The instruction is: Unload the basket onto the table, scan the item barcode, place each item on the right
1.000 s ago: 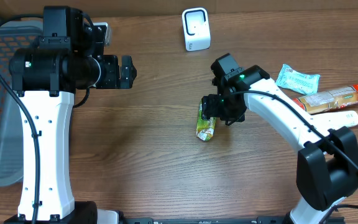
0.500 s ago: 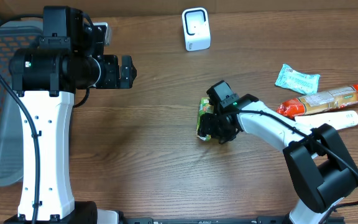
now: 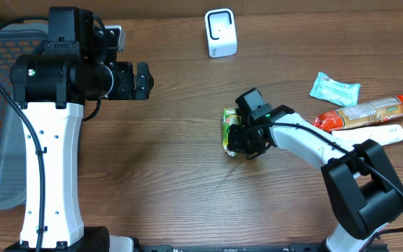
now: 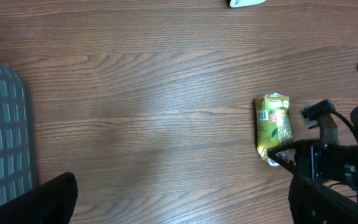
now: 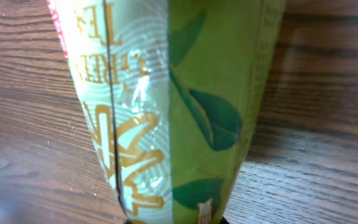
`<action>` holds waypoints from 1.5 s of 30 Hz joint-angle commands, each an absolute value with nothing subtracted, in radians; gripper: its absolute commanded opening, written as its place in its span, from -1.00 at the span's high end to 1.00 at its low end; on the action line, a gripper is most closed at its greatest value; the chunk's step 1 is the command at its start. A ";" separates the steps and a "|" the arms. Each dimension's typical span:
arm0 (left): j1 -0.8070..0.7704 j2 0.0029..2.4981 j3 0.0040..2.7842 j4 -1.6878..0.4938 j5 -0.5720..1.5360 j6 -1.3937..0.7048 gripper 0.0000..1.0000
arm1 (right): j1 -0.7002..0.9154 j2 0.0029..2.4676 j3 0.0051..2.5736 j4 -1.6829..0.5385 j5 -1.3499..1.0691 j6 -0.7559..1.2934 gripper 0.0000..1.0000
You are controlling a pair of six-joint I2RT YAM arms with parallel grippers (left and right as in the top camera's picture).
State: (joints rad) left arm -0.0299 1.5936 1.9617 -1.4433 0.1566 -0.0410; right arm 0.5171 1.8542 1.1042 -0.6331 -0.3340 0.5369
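Your right gripper (image 3: 242,145) is now clamping the near end of the green tea packet (image 3: 230,124), having gone from wide apart to nearly closed within the last second. The packet is lying flat around the middle of the table (image 3: 173,175), slightly toward its right edge and barely shifted. You are passing from reaching to holding. I judge that lifting it toward the white scanner (image 3: 220,33) at the far edge is coming next. Your left gripper (image 3: 143,80) is idling fully spread, holding nothing.
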 commanded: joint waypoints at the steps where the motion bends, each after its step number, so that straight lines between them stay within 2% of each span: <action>1: -0.033 1.593 1.963 -1.439 0.153 -0.019 -0.99 | 0.470 1.824 1.095 -0.644 -0.356 0.461 0.93; 5: -0.033 1.593 1.963 -1.439 0.153 -0.019 -0.99 | 0.413 1.726 1.113 -0.635 -0.523 0.331 0.92; 9: -0.032 1.593 1.963 -1.439 0.153 -0.019 -0.99 | 0.333 1.597 1.123 -0.601 -0.838 0.231 0.93; 16: -0.033 1.593 1.963 -1.439 0.154 -0.019 -0.99 | 0.185 1.406 1.124 -0.433 -1.350 0.238 0.93; 20: -0.033 1.594 1.963 -1.439 0.153 -0.019 -0.99 | 0.154 1.363 1.124 -0.316 -1.472 0.322 0.93; 25: -0.032 1.593 1.963 -1.439 0.154 -0.019 -0.99 | 0.154 1.357 1.124 -0.216 -1.458 0.447 0.93; 33: -0.032 1.593 1.963 -1.439 0.153 -0.019 -0.99 | 0.156 1.357 1.126 -0.226 -1.292 0.564 0.93; 39: -0.032 1.593 1.963 -1.439 0.153 -0.019 -0.99 | 0.156 1.358 1.128 -0.360 -1.151 0.561 0.93; 45: -0.032 1.593 1.963 -1.439 0.153 -0.019 -0.99 | 0.192 1.360 1.128 -0.618 -0.743 0.528 0.92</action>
